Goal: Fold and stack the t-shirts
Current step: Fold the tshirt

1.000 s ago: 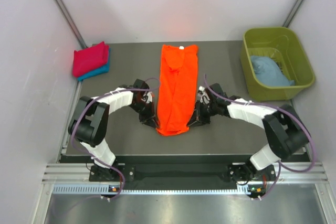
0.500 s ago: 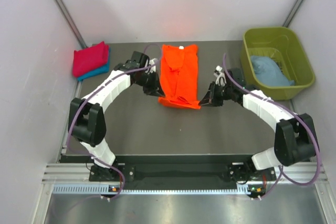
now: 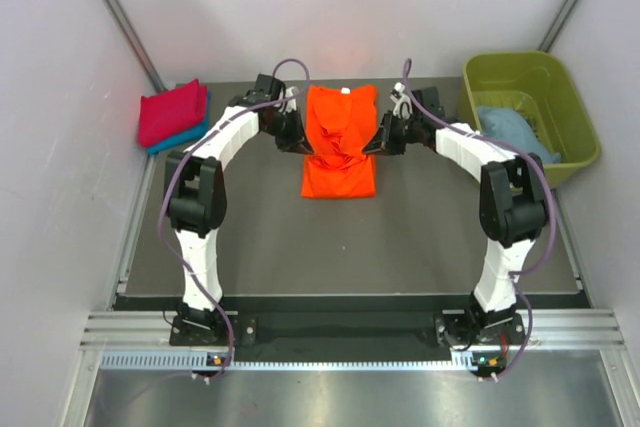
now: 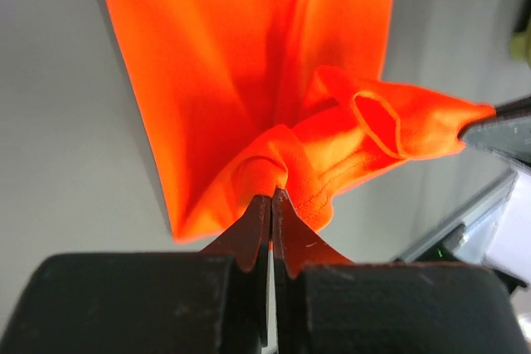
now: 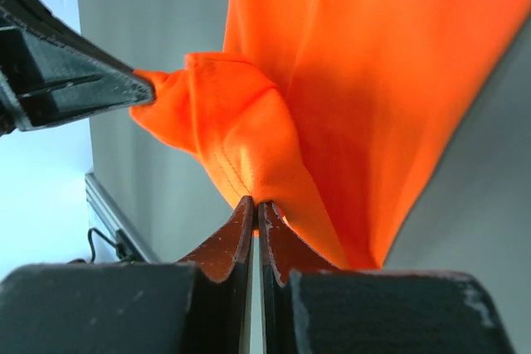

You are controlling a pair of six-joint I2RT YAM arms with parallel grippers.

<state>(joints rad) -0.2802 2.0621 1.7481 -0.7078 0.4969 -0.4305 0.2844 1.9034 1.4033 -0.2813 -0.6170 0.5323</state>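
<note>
Well, the orange t-shirt (image 3: 340, 172) lies at the middle of the dark table (image 3: 260, 247), towards its far side, collar at the far end. The left gripper (image 4: 271, 196) is clamped tight on one corner of the hem and the right gripper (image 5: 253, 202) on the other. Each pair of jaws is pressed together with only cloth between them. The hem hangs bunched between the two, above the shirt's middle.

At the far left corner a folded crimson-pink t-shirt (image 3: 172, 112) sits on a folded teal-blue t-shirt (image 3: 188, 135), apart from the left arm. At the far right stands an olive-green tub (image 3: 575, 122) with a crumpled light blue t-shirt (image 3: 510, 135) inside. In the top view the right forearm crosses over the tub's near left corner. The gripper bodies cover the orange shirt's edges at mid-length, and purple cables (image 3: 283, 65) arch above both wrists.

A second ago the shirt lay as one long strip reaching towards the near edge, both grippers low at its near hem. Half a second ago the hem was partway up. Now it has been carried over towards the collar, the shirt shows much shorter, and both arms are stretched far out.

Count: two arms, two grippers, one tub, four shirts in view (one orange, one crimson-pink, one teal-blue, one light blue), though whether the tub's heap is a single shirt I can't tell
</note>
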